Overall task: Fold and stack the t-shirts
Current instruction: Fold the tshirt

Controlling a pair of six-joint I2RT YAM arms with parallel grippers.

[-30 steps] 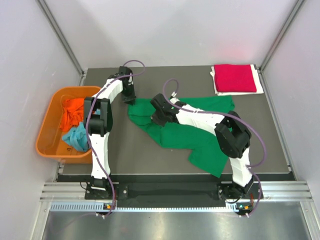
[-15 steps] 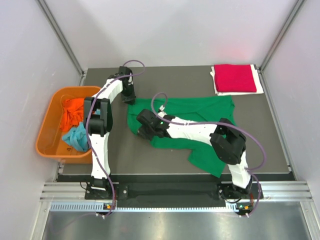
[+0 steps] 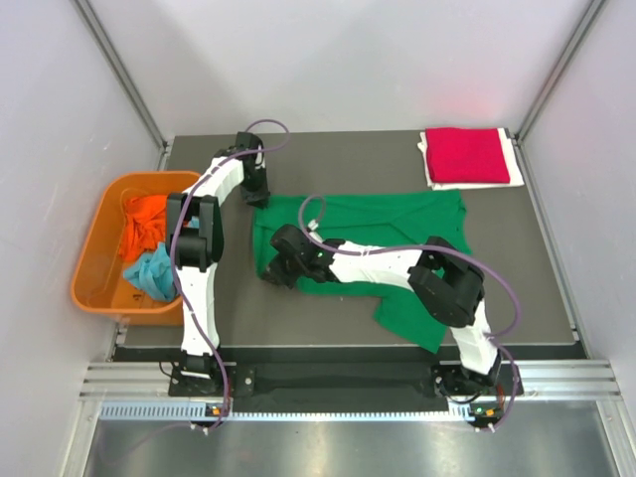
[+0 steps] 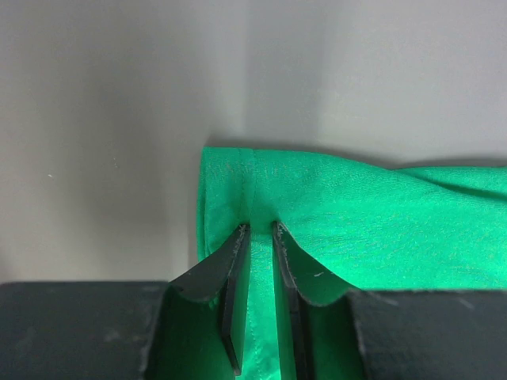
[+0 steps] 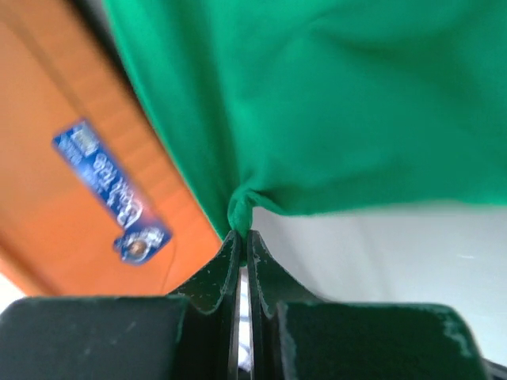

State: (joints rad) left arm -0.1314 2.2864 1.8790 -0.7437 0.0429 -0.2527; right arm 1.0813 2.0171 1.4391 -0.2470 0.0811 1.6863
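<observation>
Green t-shirt (image 3: 388, 224) sprawls across the middle of the counter (image 3: 298, 159), rumpled toward 5 o'clock. Your left fingers (image 4: 236, 301) are slightly open at its hem corner at 10 o'clock, and your right fingers (image 5: 226, 277) pinch a bunched edge at 8 o'clock. You're in the flattening step, I'd say. Next move calls for tensioning that side evenly, then laying it smooth before folding.

White-shelled arms (image 3: 204, 288) with black joints (image 3: 194, 243), looping purple cables (image 3: 266, 123), and thin black fingers (image 4: 236, 301).
</observation>
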